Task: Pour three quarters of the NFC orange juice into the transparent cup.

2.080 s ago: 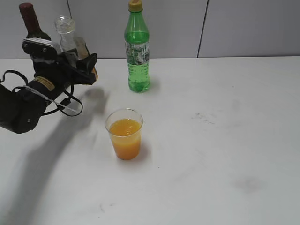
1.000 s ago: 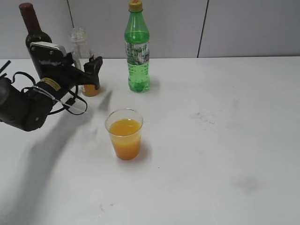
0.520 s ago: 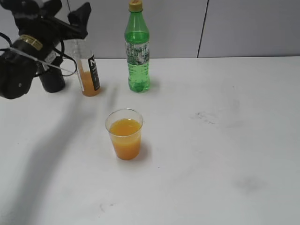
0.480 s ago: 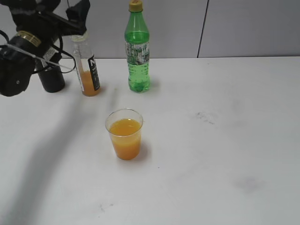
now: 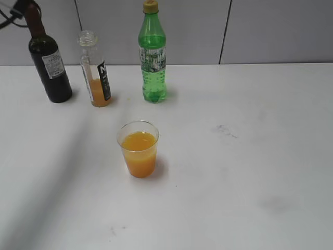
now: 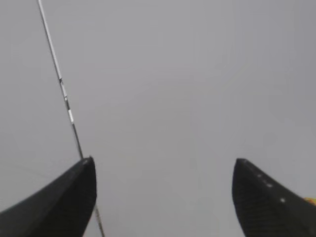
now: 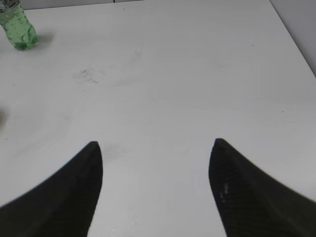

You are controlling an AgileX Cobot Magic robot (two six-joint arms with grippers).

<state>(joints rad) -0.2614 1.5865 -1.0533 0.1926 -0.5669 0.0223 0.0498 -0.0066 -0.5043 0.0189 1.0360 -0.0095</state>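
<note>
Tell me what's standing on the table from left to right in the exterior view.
Dark wine bottle → NFC orange juice → transparent cup, nearer the camera → green bottle.

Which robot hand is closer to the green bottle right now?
Hard to call. The right gripper hangs open over bare table, the green bottle far off at its view's corner. The left gripper faces only wall.

The wine bottle (image 5: 48, 67) loses its top to the frame's edge; the green bottle (image 7: 18, 28) shows from cap to base.
</note>
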